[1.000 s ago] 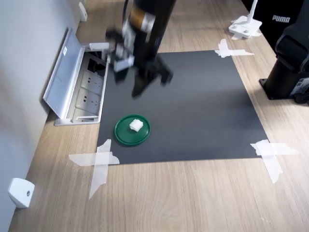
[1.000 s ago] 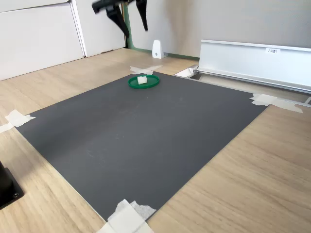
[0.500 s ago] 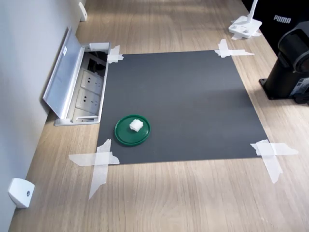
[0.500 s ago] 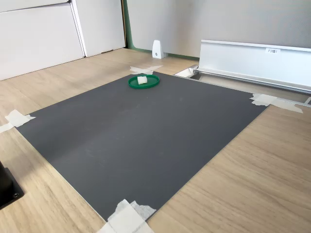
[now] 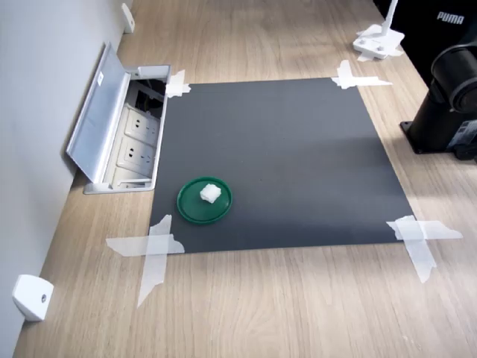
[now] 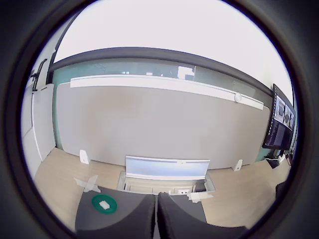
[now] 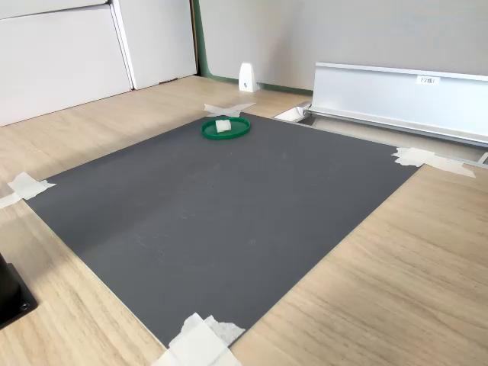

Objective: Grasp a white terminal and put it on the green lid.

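On the green lid (image 5: 204, 201), near the mat's (image 5: 283, 149) seven o'clock corner in the first exterior view, sat the white terminal (image 5: 210, 193): tiny, blocky, no clear long axis. The gripper's (image 6: 156, 219) dark fingers met, closed on nothing

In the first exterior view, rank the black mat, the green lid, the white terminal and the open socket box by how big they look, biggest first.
1. The black mat, by far.
2. The socket box with its raised cover.
3. The green lid.
4. The white terminal, resting on the lid.
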Available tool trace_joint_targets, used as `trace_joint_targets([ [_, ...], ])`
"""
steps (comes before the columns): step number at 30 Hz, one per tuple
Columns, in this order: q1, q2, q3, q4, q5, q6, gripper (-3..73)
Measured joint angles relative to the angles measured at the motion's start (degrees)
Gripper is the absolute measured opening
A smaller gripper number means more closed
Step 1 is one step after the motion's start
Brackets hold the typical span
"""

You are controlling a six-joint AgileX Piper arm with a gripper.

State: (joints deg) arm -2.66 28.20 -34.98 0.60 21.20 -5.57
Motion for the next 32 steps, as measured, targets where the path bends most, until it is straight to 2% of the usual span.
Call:
trace_joint_targets([
  [9,0.0,-12.38,17.17,1.73,-8.7,0.21,-0.5],
  [16,0.0,-22.39,24.23,2.14,-8.5,3.53,-0.5],
  [21,0.0,-28.14,27.54,2.14,-5.75,4.53,-0.7],
  [32,0.0,-28.83,32.65,1.93,-2.22,4.59,-0.7],
])
